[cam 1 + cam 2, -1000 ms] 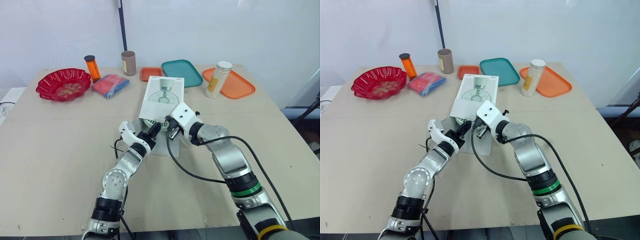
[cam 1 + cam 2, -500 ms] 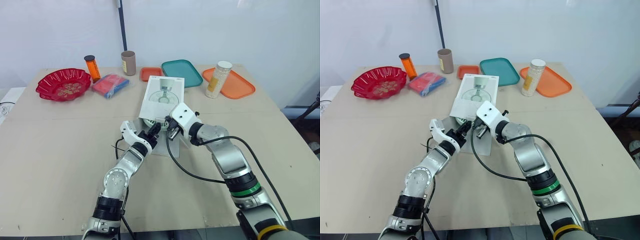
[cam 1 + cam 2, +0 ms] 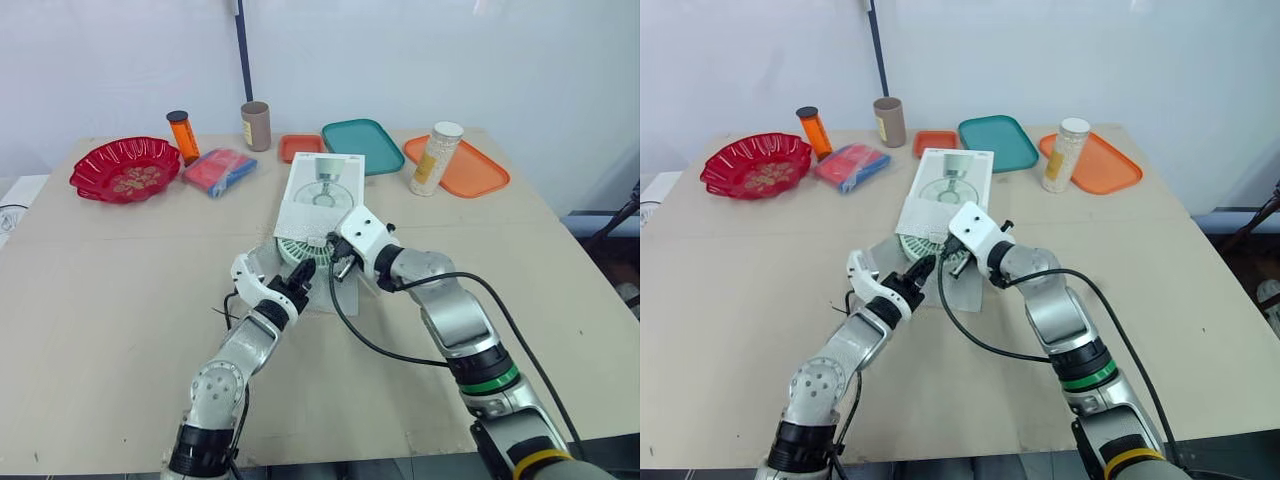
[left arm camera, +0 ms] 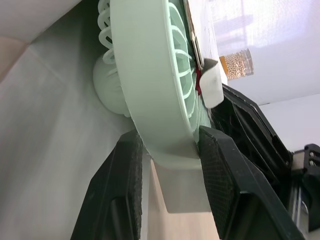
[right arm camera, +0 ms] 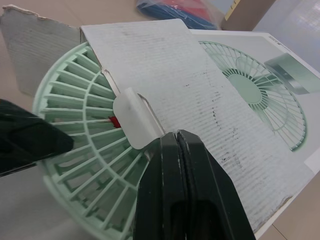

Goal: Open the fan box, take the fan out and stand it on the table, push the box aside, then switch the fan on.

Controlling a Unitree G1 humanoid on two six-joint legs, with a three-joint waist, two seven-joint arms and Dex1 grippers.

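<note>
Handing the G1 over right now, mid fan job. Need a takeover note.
Left gripper: shut on the fan by its rim, at the box mouth.
Right gripper: shut, at the fan box open edge; unclear if it pinches cardboard.
Fan: partly out of the box, not upright, mid table.
Done: box open.
Left: draw the fan clear, stand it, push the box aside, switch on.

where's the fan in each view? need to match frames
Left eye view: fan mid-frame, poking out of the fan box's near end.
Right eye view: fan same spot, slightly left of centre.
Left wrist view: fan edge-on, rim between the left gripper's fingers.
Right wrist view: fan grille under the box flap.
Shared landmark: the fan box with the printed fan.
</note>
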